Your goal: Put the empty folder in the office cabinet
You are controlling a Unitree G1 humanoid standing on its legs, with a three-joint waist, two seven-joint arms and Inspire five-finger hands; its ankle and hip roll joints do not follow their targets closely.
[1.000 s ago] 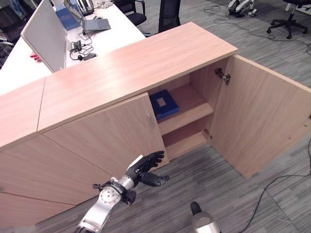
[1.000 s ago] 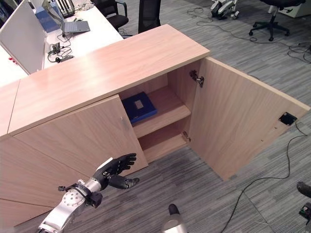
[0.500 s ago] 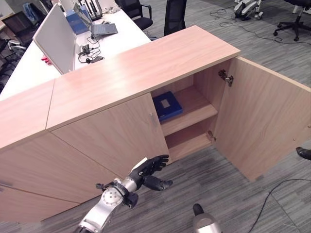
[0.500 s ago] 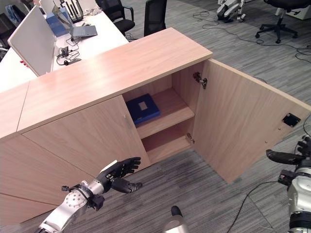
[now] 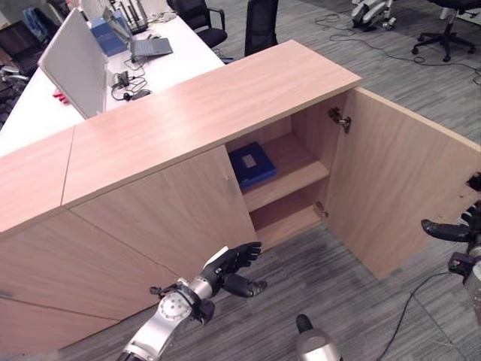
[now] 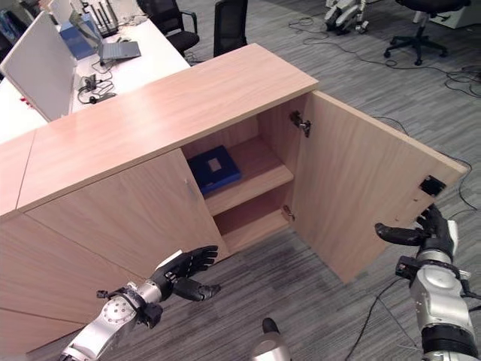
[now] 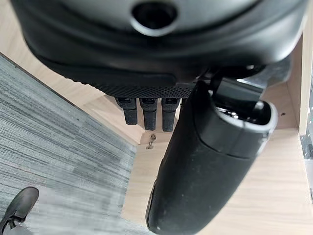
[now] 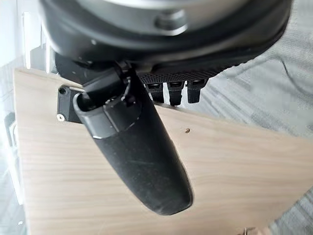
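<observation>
A blue folder (image 5: 252,165) lies flat on the upper shelf of the wooden office cabinet (image 5: 210,105), whose right door (image 5: 398,188) stands wide open. My left hand (image 5: 225,271) hovers low in front of the closed left door (image 5: 165,218), open, fingers spread and holding nothing. My right hand (image 6: 421,229) is at the outer edge of the open door, open with its thumb stretched toward the panel. The right wrist view shows the door's inner face and its small black catch (image 8: 63,105) just past the thumb.
The lower shelf (image 5: 289,218) is bare. Behind the cabinet stands a white desk (image 5: 45,113) with a divider panel (image 5: 71,60) and a laptop (image 5: 146,45). Office chairs (image 5: 259,22) stand on the grey carpet beyond.
My right hand has come up into view beside the open door's outer edge. The left hand has hardly moved. The camera has shifted a little.
</observation>
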